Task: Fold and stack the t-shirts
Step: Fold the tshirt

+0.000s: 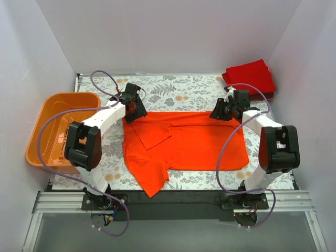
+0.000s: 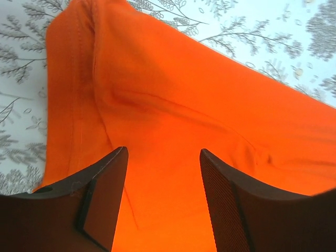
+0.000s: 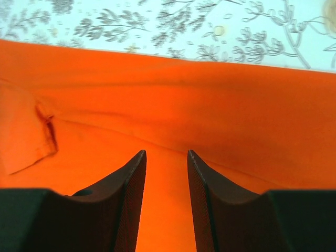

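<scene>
Top external alone shows the red t-shirt [image 1: 249,77] at the table [image 1: 194,92] far-right corner; wrist views show left gripper [image 2: 163,151] and right gripper [image 3: 166,152] parted over the orange t-shirt [image 2: 173,100].

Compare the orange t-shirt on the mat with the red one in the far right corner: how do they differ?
Colour: the orange t-shirt is bright orange-red, the red t-shirt a deeper red. Pose: the orange one lies spread across the table, only partly folded; the red one is a compact folded pile. Footprint: the orange one covers far more surface than the red one. Both are plain, unprinted cloth.
</scene>
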`<act>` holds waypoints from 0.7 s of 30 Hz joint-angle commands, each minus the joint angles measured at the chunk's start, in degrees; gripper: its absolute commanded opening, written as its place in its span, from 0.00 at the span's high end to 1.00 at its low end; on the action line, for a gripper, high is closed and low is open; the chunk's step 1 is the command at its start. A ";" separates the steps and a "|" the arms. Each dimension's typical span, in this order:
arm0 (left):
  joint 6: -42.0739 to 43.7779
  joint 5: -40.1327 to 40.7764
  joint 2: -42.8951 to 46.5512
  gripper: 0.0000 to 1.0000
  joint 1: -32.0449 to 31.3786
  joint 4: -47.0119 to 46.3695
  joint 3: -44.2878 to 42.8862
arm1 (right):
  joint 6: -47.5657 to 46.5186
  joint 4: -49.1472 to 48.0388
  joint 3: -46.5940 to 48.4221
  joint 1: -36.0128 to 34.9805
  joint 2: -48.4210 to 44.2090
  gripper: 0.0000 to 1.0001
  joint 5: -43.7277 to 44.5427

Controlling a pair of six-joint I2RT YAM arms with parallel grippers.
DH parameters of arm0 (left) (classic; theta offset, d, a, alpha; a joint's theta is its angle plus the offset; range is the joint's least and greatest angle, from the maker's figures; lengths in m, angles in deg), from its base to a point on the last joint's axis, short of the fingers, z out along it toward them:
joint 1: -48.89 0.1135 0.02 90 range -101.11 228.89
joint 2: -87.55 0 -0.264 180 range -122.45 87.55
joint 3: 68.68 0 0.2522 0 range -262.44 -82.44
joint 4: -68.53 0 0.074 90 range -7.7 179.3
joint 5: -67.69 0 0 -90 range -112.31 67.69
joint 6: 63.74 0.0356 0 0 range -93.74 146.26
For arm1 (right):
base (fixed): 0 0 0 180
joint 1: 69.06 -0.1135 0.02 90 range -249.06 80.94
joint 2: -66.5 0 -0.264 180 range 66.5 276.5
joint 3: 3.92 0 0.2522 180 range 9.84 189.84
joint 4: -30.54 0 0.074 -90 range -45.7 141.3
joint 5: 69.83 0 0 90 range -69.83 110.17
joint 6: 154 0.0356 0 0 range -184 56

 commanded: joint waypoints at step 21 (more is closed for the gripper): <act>2.01 2.68 -28.56 0.45 6.91 0.22 -20.74 | -5.78 -0.90 22.59 5.23 26.12 0.49 3.55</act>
